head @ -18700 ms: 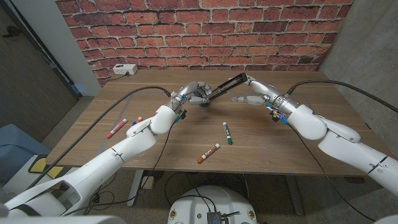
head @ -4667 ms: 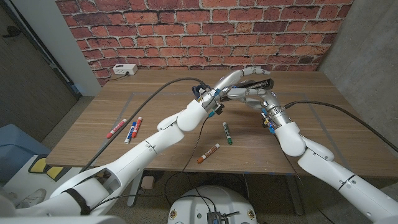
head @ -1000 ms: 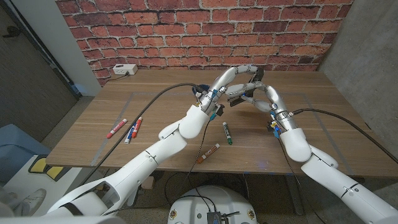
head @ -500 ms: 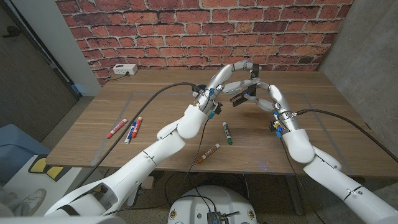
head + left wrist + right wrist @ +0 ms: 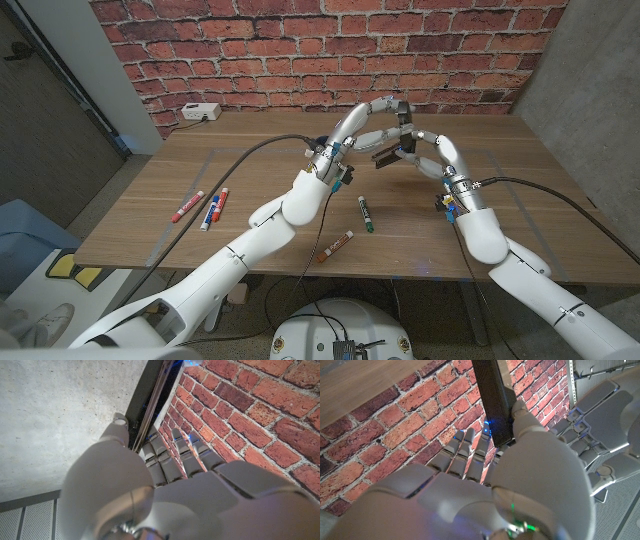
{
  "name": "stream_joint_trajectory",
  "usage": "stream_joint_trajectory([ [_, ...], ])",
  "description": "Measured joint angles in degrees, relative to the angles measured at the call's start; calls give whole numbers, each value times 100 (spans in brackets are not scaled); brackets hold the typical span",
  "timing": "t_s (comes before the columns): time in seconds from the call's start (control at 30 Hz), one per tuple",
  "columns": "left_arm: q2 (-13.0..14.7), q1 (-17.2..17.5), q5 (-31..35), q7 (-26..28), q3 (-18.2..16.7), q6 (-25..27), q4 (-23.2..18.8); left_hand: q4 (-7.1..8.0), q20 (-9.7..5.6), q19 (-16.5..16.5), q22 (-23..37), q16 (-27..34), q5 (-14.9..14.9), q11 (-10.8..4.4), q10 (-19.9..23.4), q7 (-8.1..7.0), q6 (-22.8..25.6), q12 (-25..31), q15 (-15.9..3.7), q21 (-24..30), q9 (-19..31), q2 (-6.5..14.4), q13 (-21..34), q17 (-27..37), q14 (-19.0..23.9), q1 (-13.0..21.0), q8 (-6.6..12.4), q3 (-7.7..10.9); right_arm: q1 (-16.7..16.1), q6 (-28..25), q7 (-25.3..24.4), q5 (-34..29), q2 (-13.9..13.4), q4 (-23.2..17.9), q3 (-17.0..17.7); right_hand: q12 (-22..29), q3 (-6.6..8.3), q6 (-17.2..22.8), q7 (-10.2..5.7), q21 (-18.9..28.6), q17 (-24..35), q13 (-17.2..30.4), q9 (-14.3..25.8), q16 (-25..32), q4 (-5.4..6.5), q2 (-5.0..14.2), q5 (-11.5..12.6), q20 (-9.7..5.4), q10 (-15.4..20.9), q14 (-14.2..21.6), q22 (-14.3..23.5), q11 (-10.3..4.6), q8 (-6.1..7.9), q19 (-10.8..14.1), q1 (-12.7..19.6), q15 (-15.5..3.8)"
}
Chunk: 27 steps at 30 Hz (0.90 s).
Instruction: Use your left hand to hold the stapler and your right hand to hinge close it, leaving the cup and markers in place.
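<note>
Both hands are up off the table, meeting in mid-air. The left hand has its fingers wrapped on the black stapler, which hangs between the two hands. The right hand presses its fingers against the stapler's arm. Judging by the angled arm, the hinge looks partly open; closing remains. Markers lie below, untouched.

Surface: wood, brown, matt, visible grain. Stapler: black, smooth with a dull sheen. Left hand and right hand: glossy pale-grey plastic shells, darker segmented fingers. Markers: smooth plastic barrels with coloured caps. Back wall: rough red brick, matt. Cables: black, matt.
</note>
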Motion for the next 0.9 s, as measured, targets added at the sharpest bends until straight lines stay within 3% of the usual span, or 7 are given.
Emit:
stream_joint_trajectory([
  [0.47, 97, 147, -54, 86, -103, 128, -129, 0, 22, 22, 0, 22, -13, -1, 1, -23, -25, -7, 0, 0, 16, -22, 251, 27, 0, 21, -8, 0, -106, 178, 144, 135, 45, -149, 114, 0, -10, -22, 20, 0, 0, -13, 29, -23, 10, 46, 0, 0, 0, 22, 0, 0, -8, 0, 45, -22],
  [0.53, 119, 172, -59, 88, -119, 146, -160, 0, 22, 22, 0, 22, -25, -12, 12, -23, -25, -9, 0, 0, 15, -22, 252, 26, 0, 21, -8, 0, -120, 234, 178, 174, 62, -166, 128, 0, -10, -21, 18, 0, -1, -245, 29, -23, 11, 46, 0, -1, 0, 22, 0, 0, -23, 1, 45, -22],
  [0.7, 161, 221, -82, 94, -145, 187, -198, 0, 22, 22, 0, 22, -49, -19, 20, -23, -25, -21, 0, 0, 15, -23, 255, 26, 0, 20, -26, 0, -152, 321, 249, 262, 110, -192, 161, 0, -10, -20, 18, 23, 28, -246, 29, -22, 10, 46, 0, 82, 0, 64, 0, 0, -24, 123, 45, -19],
  [0.9, 176, 257, -111, 116, -160, 192, -199, 0, 22, 21, 0, 22, -48, -12, 49, -2, -5, -35, 0, 0, 15, -23, 258, 26, 0, 20, -47, 0, -192, 398, 331, 403, 171, -214, 205, 0, -10, -22, 16, 23, 27, -444, 28, -22, 10, 92, -2, 83, -1, 72, 0, 1, -26, 123, 91, -11],
])
